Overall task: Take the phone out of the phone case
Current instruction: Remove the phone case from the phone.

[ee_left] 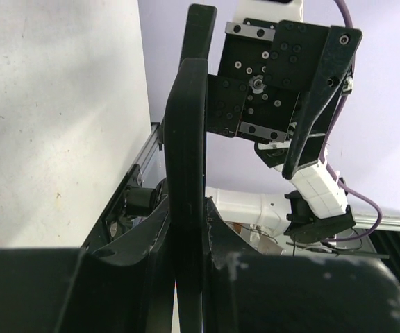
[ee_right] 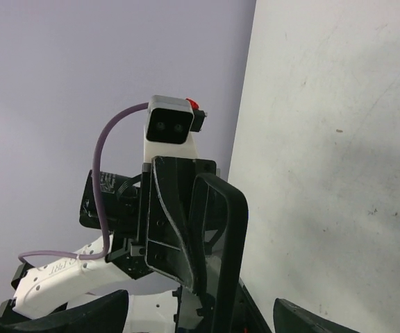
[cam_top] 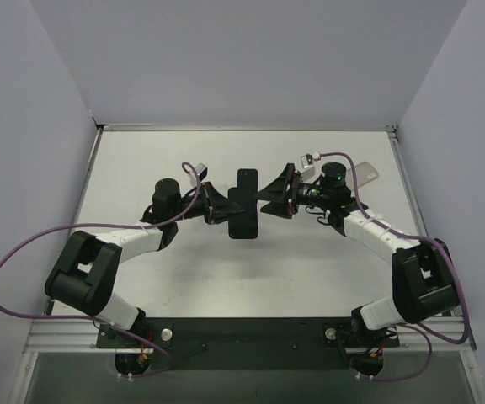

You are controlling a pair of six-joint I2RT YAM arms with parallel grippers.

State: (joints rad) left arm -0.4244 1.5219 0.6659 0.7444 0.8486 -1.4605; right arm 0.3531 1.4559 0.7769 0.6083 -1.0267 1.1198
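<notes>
While the left arm holds it above the desk (cam_top: 183,278), the left claw (cam_top: 219,204) pinches the phone case (cam_top: 244,220) and the right claw (cam_top: 268,199) opens beside the phone (cam_top: 247,179), which sticks out lengthwise toward the far edge.

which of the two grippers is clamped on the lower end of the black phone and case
The left gripper: its fingers close on the nearer, wider part of the phone and case. The right gripper is open beside it.
</notes>
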